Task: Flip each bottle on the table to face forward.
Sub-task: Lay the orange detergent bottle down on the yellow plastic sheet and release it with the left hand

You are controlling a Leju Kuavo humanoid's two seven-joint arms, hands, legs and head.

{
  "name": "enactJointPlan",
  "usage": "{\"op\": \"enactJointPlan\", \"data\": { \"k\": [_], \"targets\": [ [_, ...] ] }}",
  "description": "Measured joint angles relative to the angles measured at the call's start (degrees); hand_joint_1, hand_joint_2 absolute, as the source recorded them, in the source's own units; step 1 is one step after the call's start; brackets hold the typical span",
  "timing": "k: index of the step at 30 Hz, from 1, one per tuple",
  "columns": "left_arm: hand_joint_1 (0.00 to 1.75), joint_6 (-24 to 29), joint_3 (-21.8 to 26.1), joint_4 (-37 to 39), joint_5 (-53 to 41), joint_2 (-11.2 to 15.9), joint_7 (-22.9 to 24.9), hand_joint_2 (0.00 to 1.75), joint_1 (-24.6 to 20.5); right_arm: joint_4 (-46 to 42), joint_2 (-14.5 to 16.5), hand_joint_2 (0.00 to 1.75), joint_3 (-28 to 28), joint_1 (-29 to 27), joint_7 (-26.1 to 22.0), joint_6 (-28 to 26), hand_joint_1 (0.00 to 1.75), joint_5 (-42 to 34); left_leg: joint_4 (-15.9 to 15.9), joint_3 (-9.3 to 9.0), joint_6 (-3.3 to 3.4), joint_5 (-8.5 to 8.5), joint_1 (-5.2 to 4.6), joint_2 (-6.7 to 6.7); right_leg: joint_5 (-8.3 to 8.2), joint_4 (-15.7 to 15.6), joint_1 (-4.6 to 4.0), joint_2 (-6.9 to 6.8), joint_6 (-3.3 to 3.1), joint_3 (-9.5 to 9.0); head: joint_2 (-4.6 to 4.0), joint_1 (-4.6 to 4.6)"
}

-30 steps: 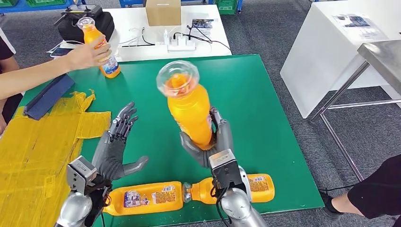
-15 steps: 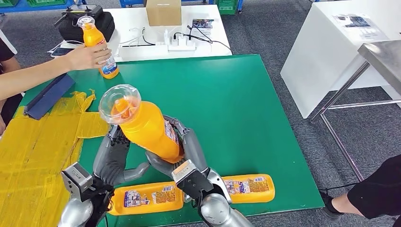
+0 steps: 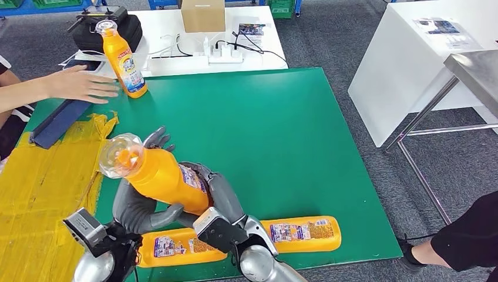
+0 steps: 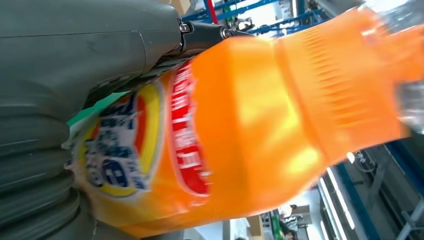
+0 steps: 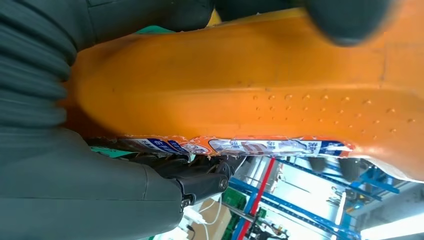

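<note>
Right robot hand [image 3: 216,189] clamps tilted orange bottle beside open left robot hand [image 3: 141,202].

Even, bright overhead light fills the head view, and the green mat [image 3: 293,129] shows only faint, soft shadows beside the lying bottles [image 3: 302,232]. The white table [image 3: 170,35] beyond the mat is nearly washed out. In the left wrist view the held bottle [image 4: 240,125] is smeared with blur and carries glare streaks. The right wrist view is sharper, with a blown-out bright patch behind the bottle.
</note>
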State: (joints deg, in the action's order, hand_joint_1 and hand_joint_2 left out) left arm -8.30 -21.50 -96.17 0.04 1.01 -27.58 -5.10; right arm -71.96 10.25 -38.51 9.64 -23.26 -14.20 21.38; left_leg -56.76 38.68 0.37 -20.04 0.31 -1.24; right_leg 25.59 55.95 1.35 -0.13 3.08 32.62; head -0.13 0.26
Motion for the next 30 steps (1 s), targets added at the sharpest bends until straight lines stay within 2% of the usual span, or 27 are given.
{"op": "enactJointPlan", "data": {
  "k": [6,7,10,11,19,30],
  "targets": [
    [0.00,0.10,-0.26,-0.78,0.02,0.00,0.00,1.75,0.06,2.36,-0.01,1.75,-0.02,0.04,0.07,-0.20,1.75,-0.02,0.00,0.00,0.00,0.00,0.00,0.00,0.00,0.00,0.00,0.00,0.00,0.01,0.00,0.00],
    [0.25,0.13,-0.27,-0.89,0.02,0.00,0.00,1.75,0.06,2.66,-0.01,1.75,-0.01,0.03,0.08,-0.22,1.75,-0.02,0.00,0.00,0.00,0.00,0.00,0.00,0.00,0.00,0.00,0.00,0.00,0.01,0.00,0.00],
    [1.56,0.51,-0.32,-1.13,-0.11,0.00,0.00,1.75,0.07,3.47,-0.02,1.75,0.04,0.03,0.10,-0.23,1.75,-0.08,0.00,0.00,0.00,0.00,0.00,0.01,0.00,0.00,0.00,0.00,0.00,0.02,0.00,0.00],
    [1.75,0.74,-0.34,-1.21,-0.25,0.00,0.00,1.75,0.07,3.71,-0.02,1.75,0.06,0.03,0.11,-0.20,1.75,-0.10,0.00,0.00,0.00,0.00,0.00,0.01,0.00,0.00,0.00,0.00,0.00,0.03,0.00,0.00],
    [1.75,1.65,-0.71,-1.35,-1.39,0.00,-0.04,1.75,0.06,4.92,-0.01,1.75,0.09,0.03,0.00,-0.10,1.75,-0.11,0.00,0.00,0.00,0.00,0.00,0.01,0.00,0.00,0.00,0.00,0.00,0.03,0.00,0.00],
    [1.75,5.29,-3.17,-0.55,-9.31,0.00,-0.26,1.75,-0.84,4.40,-0.01,1.75,0.06,-0.38,-0.80,-1.09,1.75,0.43,0.00,0.01,0.00,-0.01,0.00,0.00,0.00,0.00,0.00,0.00,0.00,0.17,0.00,-0.01]
  ]
}}
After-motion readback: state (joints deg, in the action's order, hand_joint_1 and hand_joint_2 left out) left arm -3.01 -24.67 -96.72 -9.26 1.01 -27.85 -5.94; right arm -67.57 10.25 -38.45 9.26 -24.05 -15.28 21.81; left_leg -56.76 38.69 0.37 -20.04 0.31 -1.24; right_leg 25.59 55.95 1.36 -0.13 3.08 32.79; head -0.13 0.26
